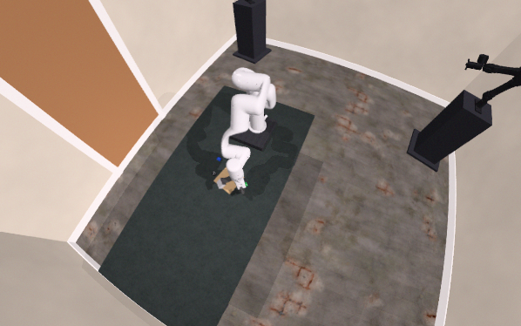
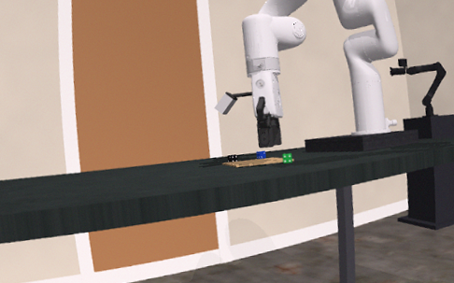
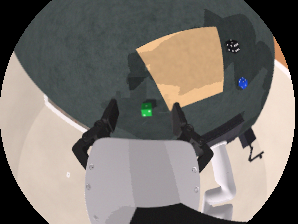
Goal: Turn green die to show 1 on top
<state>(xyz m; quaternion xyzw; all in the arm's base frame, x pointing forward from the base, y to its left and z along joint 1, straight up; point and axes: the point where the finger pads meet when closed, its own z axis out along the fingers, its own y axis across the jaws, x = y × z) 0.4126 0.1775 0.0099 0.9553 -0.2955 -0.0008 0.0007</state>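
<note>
Black fingers of the gripper (image 3: 143, 117) stand spread wide with nothing between them, hanging above the table (image 2: 95, 197) and not touching anything. Seen from the wrist, the green die (image 3: 147, 110) lies between them but lower down, just off the edge of the tan mat (image 3: 182, 63), on the dark tabletop toward the edge away from the wall. Its top face is too small to read. The blue die (image 3: 244, 83) and the black die (image 3: 232, 44) lie beyond the mat, nearer the wall-side edge. I judge the task barely begun: the grasp, the turn, the placing on the mat and the release all remain
</note>
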